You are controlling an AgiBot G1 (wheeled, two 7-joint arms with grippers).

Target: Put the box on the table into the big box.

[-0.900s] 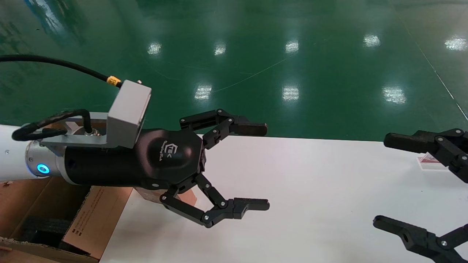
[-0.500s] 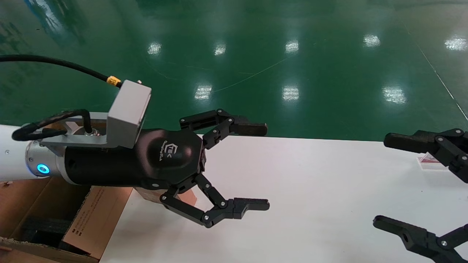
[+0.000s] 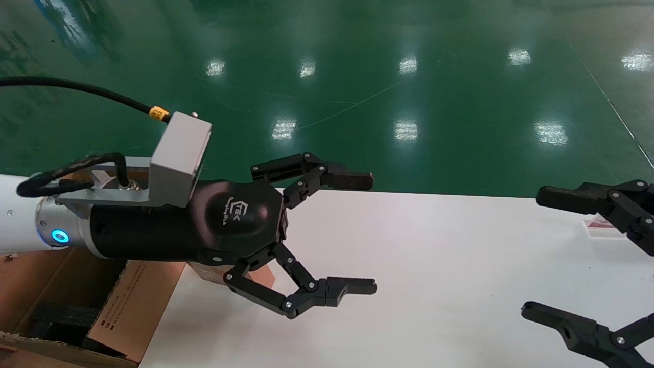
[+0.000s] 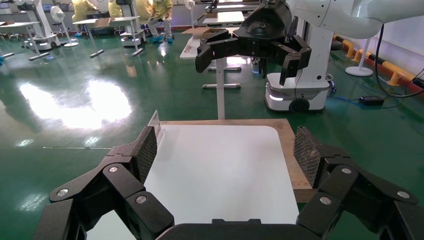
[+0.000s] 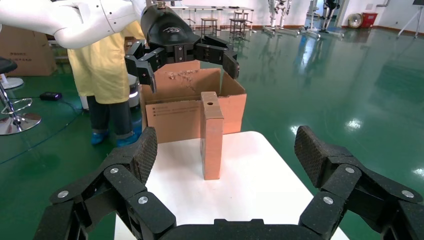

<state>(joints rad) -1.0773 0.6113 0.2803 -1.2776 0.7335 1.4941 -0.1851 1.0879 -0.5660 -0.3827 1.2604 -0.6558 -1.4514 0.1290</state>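
Note:
The box [image 5: 212,135] stands upright on the white table [image 5: 250,175], near its end by the big box [image 5: 175,115]. From the head, only a brown sliver of the box [image 3: 264,276] shows under my left gripper [image 3: 374,233]. That gripper hovers open above the box, its own camera looking along the bare table [image 4: 220,170] with nothing between its fingers [image 4: 145,152]. My right gripper [image 3: 531,251] waits open at the table's other end, facing the box from a distance. The big box [image 3: 127,306] sits off the table's left end, dark padding inside.
A small clear sign holder [image 3: 600,227] stands on the table near my right gripper. A wooden board [image 4: 290,150] sticks out beneath the table's right end. A person in yellow [image 5: 102,65] stands behind the big box. Green floor surrounds the table.

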